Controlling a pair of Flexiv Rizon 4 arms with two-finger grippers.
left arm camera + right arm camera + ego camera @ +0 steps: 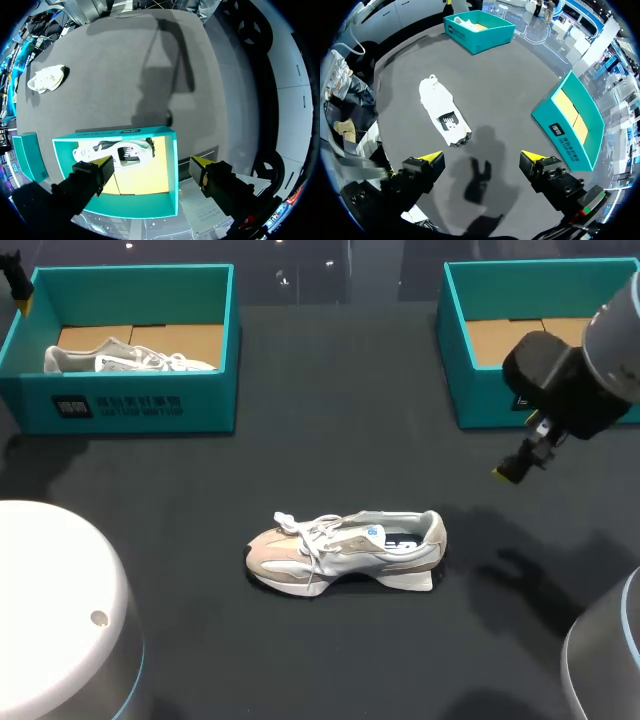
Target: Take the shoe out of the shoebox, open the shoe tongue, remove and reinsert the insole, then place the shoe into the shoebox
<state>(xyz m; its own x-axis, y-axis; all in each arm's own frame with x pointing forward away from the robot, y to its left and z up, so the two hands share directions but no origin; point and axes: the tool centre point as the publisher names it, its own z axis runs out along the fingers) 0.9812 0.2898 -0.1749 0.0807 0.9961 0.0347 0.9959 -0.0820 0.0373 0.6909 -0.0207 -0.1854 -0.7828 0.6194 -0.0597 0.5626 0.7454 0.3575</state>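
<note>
A beige and white sneaker (345,550) stands on its sole in the middle of the dark table, toe to the left, laces loose. In the right wrist view the same sneaker (444,111) lies ahead of my right gripper (482,157), which hangs open and empty above the table. The right arm (560,385) comes in over the empty teal shoebox (452,360) at the back right. My left gripper (151,162) is open and empty, high over the back-left teal shoebox (135,206), which holds a second white sneaker (117,150).
The left shoebox (130,405) with its sneaker (125,360) stands at the back left. The right shoebox (562,131) shows a bare cardboard floor. A white rounded robot body (55,610) fills the front left corner.
</note>
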